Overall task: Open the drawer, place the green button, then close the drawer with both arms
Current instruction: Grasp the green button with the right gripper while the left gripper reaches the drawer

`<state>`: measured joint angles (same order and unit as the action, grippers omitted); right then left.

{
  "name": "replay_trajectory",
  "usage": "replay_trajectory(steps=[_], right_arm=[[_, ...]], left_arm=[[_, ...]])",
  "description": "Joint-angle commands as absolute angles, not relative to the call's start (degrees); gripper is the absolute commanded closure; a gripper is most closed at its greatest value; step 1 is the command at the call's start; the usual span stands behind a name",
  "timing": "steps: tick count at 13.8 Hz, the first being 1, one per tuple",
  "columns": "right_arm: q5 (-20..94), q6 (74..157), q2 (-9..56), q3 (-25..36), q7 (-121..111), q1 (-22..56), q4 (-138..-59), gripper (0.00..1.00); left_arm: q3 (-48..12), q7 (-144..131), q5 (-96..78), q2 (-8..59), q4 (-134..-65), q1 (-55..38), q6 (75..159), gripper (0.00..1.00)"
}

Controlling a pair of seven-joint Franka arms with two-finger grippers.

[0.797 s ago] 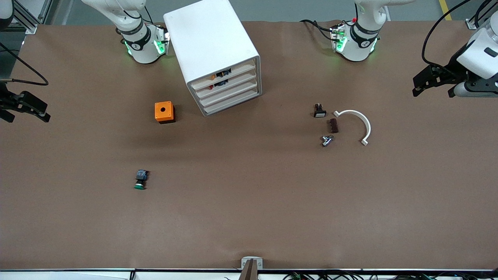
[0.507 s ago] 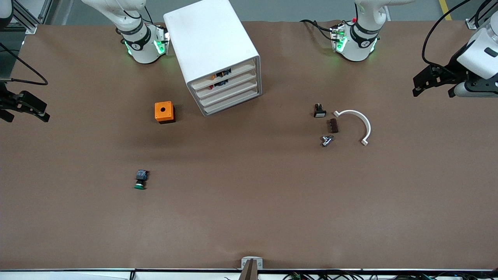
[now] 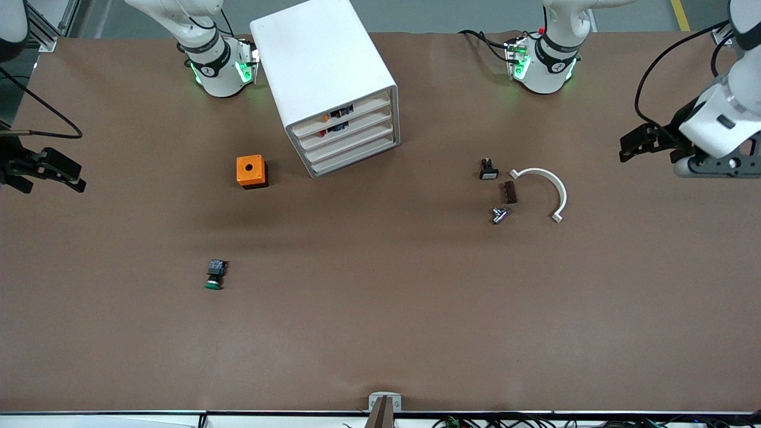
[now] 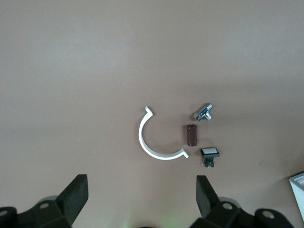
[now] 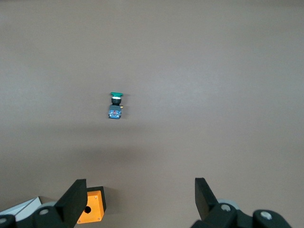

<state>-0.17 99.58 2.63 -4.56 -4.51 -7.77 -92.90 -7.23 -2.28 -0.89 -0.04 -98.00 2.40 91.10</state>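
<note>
The button (image 3: 214, 275) lies on its side on the brown table, green cap toward the front camera; in the right wrist view the button (image 5: 115, 106) is well clear of the fingers. The white drawer cabinet (image 3: 324, 65) stands between the arm bases, and each drawer (image 3: 351, 135) in its front is shut. My right gripper (image 3: 52, 185) hangs open and empty over the right arm's end of the table. At the other end, my left gripper (image 3: 651, 148) is open and empty too. Both wrist views show wide gaps: left gripper (image 4: 141, 190), right gripper (image 5: 140, 190).
An orange box with a hole (image 3: 251, 171) sits beside the cabinet. Toward the left arm's end lie a black part with a white face (image 3: 489, 169), a brown block (image 3: 509, 192), a small metal piece (image 3: 499, 214) and a white curved bracket (image 3: 550, 187).
Both grippers have shifted a little inward from the table's ends. Nothing on the table has moved.
</note>
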Motion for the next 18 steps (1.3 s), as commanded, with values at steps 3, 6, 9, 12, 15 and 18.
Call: replay_trajectory(steps=[3,6,9,12,15,18], right_arm=[[1.1,106.1,11.8,-4.8,-4.7,-5.4,-91.7,0.00],[2.7,107.4,15.5,-4.7,-5.4,-5.2,-91.6,0.00],[3.4,108.9,20.5,-4.8,-4.6,-4.9,-91.7,0.00],[5.7,114.2,25.7,-4.8,-4.5,-5.1,-91.7,0.00],[6.9,119.8,30.8,-4.7,0.5,-3.6,-91.7,0.00],[6.9,124.6,36.0,-4.7,3.3,-2.6,-91.7,0.00]], left_arm=[[-8.3,-5.6,-0.4,8.1,-96.7,1.6,89.3,0.00],[-9.1,-10.6,0.1,12.4,-96.5,-1.5,89.3,0.00],[-9.2,-18.0,0.0,17.0,-95.7,-5.5,89.3,0.00],[-9.5,-29.6,-2.8,24.5,-89.3,-10.7,86.4,0.00],[-9.4,-42.6,-11.3,32.2,-80.7,-15.3,83.6,0.00],[-9.4,-63.9,-21.6,39.1,-77.8,-18.2,83.6,0.00]])
